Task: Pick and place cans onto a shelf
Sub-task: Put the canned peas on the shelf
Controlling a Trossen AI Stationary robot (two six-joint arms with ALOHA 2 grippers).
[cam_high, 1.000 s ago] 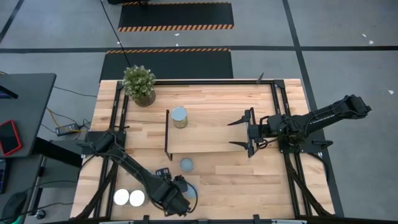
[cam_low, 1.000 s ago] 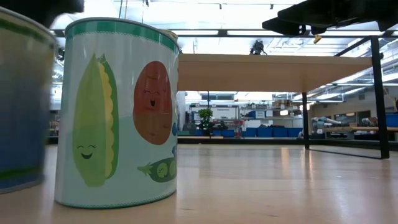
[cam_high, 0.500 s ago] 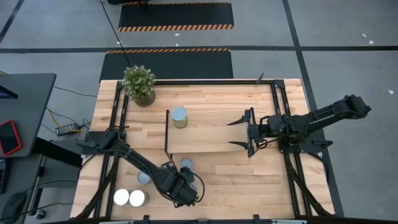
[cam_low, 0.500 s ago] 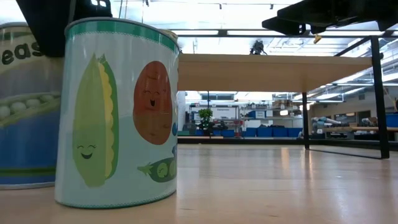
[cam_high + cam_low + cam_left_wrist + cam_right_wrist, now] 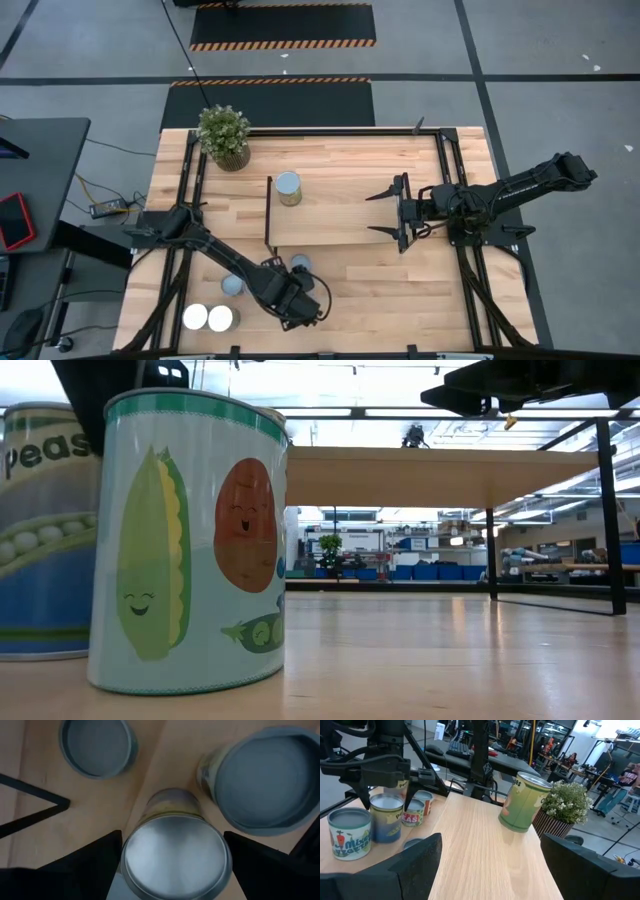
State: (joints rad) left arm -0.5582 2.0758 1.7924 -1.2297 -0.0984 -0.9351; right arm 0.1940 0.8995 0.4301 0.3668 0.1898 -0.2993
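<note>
Cans: silver-topped can clamped between left tool's fingers, blue-lidded can just beside | step: lift clear of neighbour and rod frame, set upright on shelf ahead | right tool gaping, empty, over shelf's end

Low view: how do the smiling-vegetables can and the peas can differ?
The vegetable can shows a cartoon corn cob and tomato on pale teal; the peas can shows peas on blue. The vegetable can stands nearer the camera, untouched; the peas can stands behind, between the left gripper's fingers. Both are upright.
</note>
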